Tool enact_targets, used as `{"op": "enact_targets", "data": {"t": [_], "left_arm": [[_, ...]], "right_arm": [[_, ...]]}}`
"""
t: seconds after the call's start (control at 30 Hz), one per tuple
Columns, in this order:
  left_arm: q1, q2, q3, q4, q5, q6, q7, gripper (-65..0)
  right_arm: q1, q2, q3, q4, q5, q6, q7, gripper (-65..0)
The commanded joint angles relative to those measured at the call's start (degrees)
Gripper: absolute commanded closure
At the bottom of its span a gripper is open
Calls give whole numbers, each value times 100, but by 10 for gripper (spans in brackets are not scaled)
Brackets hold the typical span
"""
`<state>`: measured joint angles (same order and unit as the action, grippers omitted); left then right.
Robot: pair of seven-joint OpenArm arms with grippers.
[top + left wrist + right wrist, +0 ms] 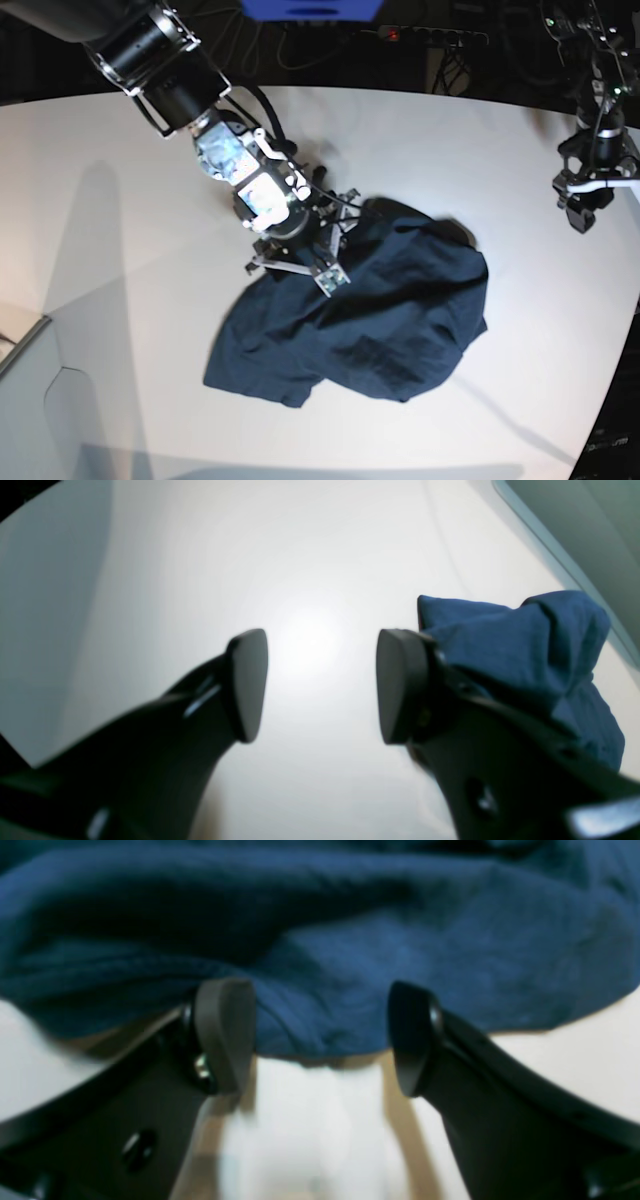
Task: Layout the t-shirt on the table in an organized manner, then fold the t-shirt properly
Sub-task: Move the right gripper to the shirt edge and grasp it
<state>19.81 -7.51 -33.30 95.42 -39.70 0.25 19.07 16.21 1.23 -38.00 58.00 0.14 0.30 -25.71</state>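
Note:
The dark navy t-shirt [370,300] lies crumpled in a heap on the white table [120,200], right of centre. My right gripper [297,268] is open and low at the heap's upper left edge. In the right wrist view the shirt [350,940] fills the top, and its hem lies between the fingers of the open gripper [320,1040]. My left gripper [580,212] hangs near the table's right edge, well apart from the shirt. In the left wrist view it [322,685] is open and empty over bare table [310,555], with the shirt [525,645] behind its right finger.
The table's curved far edge [420,92] has cables and a power strip behind it. A grey box corner [25,345] sits at the lower left. The table's edge [550,545] runs through the upper right of the left wrist view.

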Motion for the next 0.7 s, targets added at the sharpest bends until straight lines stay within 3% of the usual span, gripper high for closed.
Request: {"op": "enact_targets", "data": {"t": [0.0, 0.07, 0.13, 0.2, 0.3, 0.43, 0.57, 0.67], "left_arm": [[1, -62, -33, 124, -25, -47, -127, -334], [1, -80, -33, 124, -25, -47, -127, -334], [1, -89, -33, 124, -25, -47, -127, -334], [-8, -98, -33, 124, -25, -47, -127, -334], [-34, -98, -33, 195, -25, -47, -127, -334], [-34, -98, -33, 529, -25, -47, -127, -334], [-16, -71, -33, 828, -25, -47, -127, -334], [-8, -71, -33, 889, -25, -47, -127, -334]], "right_arm": [[133, -75, 15, 16, -36, 10, 106, -423], [124, -110, 15, -81, -36, 10, 123, -413], [107, -110, 15, -134, -36, 10, 88, -364], [80, -84, 15, -125, -36, 10, 70, -252], [-34, 74, 33, -55, -36, 10, 35, -19], [-298, 408, 50, 737, -45, 10, -308, 0], [-711, 971, 68, 2266, -45, 10, -571, 0], [-957, 1217, 525, 3137, -45, 10, -677, 0]]}}
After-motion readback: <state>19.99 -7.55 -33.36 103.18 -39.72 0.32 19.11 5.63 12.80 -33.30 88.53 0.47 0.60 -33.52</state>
